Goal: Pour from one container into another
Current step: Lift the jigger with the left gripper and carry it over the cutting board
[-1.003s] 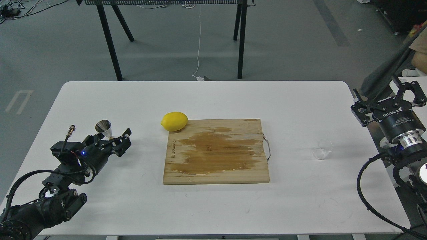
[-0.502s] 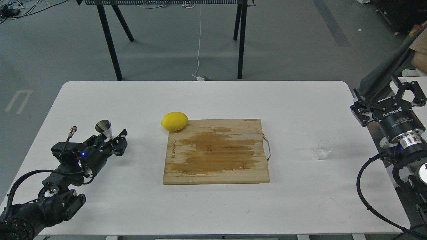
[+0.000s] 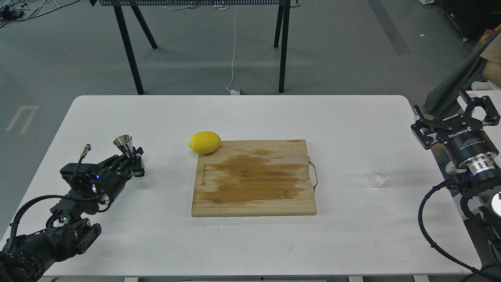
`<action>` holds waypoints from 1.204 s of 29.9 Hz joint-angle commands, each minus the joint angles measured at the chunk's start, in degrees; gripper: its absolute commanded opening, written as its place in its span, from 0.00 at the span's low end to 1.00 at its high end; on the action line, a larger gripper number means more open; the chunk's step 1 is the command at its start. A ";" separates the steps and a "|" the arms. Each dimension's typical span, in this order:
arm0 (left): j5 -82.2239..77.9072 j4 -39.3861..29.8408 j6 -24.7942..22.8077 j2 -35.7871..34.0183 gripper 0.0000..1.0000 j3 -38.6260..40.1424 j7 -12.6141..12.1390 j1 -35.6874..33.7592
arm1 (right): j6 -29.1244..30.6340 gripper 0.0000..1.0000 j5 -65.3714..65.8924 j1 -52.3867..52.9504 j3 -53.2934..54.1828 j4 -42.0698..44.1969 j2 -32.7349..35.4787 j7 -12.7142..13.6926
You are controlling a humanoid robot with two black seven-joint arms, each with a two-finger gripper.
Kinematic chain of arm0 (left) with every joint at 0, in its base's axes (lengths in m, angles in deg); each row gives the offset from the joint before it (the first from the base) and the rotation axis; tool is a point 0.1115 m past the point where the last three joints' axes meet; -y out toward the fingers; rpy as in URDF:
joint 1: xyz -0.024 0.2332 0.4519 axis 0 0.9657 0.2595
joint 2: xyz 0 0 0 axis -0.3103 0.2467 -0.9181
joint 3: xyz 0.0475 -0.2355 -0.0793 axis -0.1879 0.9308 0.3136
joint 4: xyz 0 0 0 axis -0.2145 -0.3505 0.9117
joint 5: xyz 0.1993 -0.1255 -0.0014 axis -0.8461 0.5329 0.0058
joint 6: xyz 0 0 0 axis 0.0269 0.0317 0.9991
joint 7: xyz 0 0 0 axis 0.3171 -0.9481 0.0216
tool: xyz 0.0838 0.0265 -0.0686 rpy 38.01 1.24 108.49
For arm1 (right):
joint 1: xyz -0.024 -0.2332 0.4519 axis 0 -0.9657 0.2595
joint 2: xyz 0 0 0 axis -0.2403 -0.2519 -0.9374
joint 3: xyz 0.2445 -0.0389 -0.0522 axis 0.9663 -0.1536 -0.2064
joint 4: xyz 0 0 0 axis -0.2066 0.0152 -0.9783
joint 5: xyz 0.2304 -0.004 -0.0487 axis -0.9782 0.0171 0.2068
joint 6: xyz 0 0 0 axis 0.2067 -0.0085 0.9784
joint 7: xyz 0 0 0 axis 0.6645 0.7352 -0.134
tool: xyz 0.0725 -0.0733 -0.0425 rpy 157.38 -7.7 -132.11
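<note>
The steel jigger [image 3: 123, 143] stands nearly upright at the table's left side. Its lower cone is hidden between the fingers of my left gripper [image 3: 132, 159], which is shut on it. The small clear glass cup [image 3: 379, 175] sits by itself on the table at the right, just beyond the board's handle. My right gripper [image 3: 452, 112] is open with nothing between its fingers, above the table's right edge, well behind and to the right of the cup.
A wooden cutting board [image 3: 253, 178] with a large wet stain lies mid-table. A yellow lemon [image 3: 204, 142] rests at its far left corner. The white table [image 3: 250, 113] ends close behind; black stand legs [image 3: 129, 47] rise from the floor beyond.
The jigger still stands nearly upright, but my left gripper has closed on it, turned and drawn slightly left. The right gripper and the glass cup have barely moved.
</note>
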 commanded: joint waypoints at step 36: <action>-0.07 -24.97 0.00 13.23 0.10 -12.12 0.00 -15.00 | 0.00 0.99 -0.04 -0.17 0.79 0.09 0.09 -0.88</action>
